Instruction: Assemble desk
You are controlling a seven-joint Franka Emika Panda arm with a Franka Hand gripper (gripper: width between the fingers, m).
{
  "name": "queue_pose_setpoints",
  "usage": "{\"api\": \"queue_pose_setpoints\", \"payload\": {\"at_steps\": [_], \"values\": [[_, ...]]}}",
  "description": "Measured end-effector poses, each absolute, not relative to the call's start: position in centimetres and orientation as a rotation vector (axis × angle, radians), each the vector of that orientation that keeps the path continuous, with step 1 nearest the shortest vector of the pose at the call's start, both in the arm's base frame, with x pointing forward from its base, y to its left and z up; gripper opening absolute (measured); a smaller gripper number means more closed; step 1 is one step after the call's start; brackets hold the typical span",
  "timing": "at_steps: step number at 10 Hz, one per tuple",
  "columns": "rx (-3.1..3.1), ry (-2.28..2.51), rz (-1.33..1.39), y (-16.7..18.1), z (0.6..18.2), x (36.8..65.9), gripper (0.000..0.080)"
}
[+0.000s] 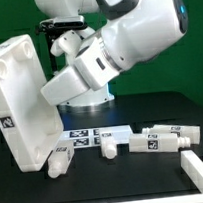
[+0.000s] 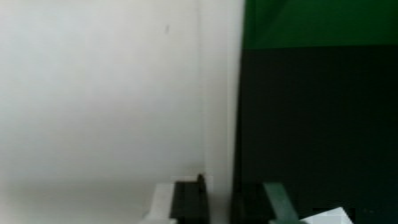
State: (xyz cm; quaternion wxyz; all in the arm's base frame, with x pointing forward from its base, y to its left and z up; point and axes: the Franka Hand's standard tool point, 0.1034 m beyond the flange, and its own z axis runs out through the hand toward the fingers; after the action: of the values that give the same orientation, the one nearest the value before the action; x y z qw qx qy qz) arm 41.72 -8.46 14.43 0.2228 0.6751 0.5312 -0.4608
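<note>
The desk's white rimmed tabletop (image 1: 24, 97) stands on edge at the exterior view's left, tilted, with its lower corner on the black table. My arm reaches to its far edge, and the fingers are hidden there in that view. In the wrist view the tabletop (image 2: 107, 100) fills one side. My gripper (image 2: 231, 205) straddles its edge, one finger (image 2: 187, 205) on the white face and the other on the dark side, shut on the panel. Several white legs lie on the table: one (image 1: 60, 162) by the panel's foot, others (image 1: 113, 140) (image 1: 163, 139) further right.
The marker board (image 1: 85, 134) lies flat under the arm near the robot base. A white bar (image 1: 202, 170) sits at the front right corner of the table. A small white piece (image 2: 329, 215) shows beside the fingers in the wrist view.
</note>
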Motion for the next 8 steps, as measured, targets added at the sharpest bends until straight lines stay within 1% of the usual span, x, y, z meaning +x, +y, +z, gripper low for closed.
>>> {"api": "queue_pose_setpoints", "payload": {"at_steps": [2, 3, 4, 6, 7, 8], "values": [[2.003, 1.549, -1.168, -8.7, 16.3, 42.4, 0.0055], [2.058, 1.557, -1.151, -8.9, 16.4, 42.3, 0.0055], [2.116, 1.613, -1.079, -8.8, 16.1, 42.8, 0.0054], [2.212, 1.670, -0.983, -8.7, 16.3, 43.1, 0.0054], [2.310, 1.804, -0.933, -6.6, 17.1, 44.3, 0.0054], [2.372, 1.879, -0.844, -4.7, 19.4, 47.2, 0.0054]]}}
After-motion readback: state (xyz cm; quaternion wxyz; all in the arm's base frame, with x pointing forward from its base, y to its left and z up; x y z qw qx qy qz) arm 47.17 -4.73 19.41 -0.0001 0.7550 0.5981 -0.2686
